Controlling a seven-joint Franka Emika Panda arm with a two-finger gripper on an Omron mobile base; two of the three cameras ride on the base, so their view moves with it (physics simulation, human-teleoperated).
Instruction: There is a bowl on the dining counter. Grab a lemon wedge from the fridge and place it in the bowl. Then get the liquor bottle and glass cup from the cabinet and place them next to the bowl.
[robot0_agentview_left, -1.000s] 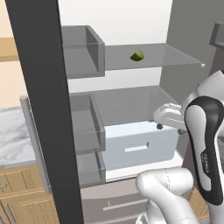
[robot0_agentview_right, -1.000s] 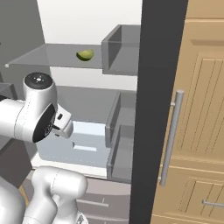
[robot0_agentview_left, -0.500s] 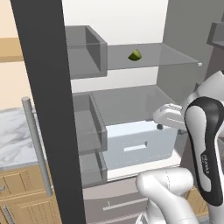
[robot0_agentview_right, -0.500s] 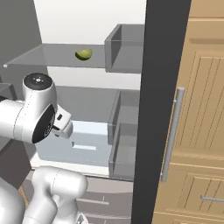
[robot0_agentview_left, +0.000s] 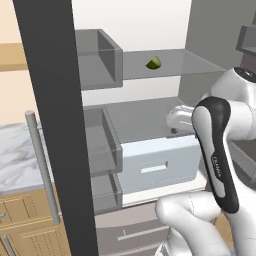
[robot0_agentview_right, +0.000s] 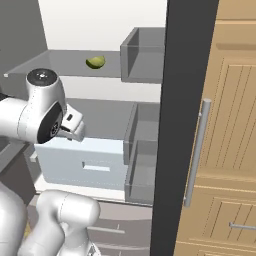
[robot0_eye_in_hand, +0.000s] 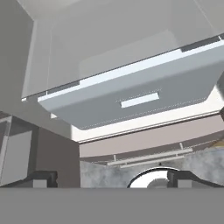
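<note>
Lemon wedge (robot0_agentview_left: 154, 63): sitting alone on the upper glass shelf (robot0_agentview_left: 200, 62) of the open fridge (robot0_agentview_right: 100, 100), toward the shelf's middle, well above the arm.
Handling: looking small, light and soft, with a slick rind; I'd guess it squashes or slips under a hard squeeze.
Where to hold: probably across the rind and cut faces, gently, coming in level over the shelf's front edge.
Tool (robot0_eye_in_hand: 111, 178): jaws standing wide apart and carrying nothing; pointing down past the pale crisper drawer (robot0_eye_in_hand: 131, 94).
Change: the near fridge door edge (robot0_agentview_left: 55, 125) is sitting further right in the left base view than earlier, and more marble counter (robot0_agentview_left: 15, 155) is showing; the whole picture has shifted, so the base has moved, not the wedge.
</note>
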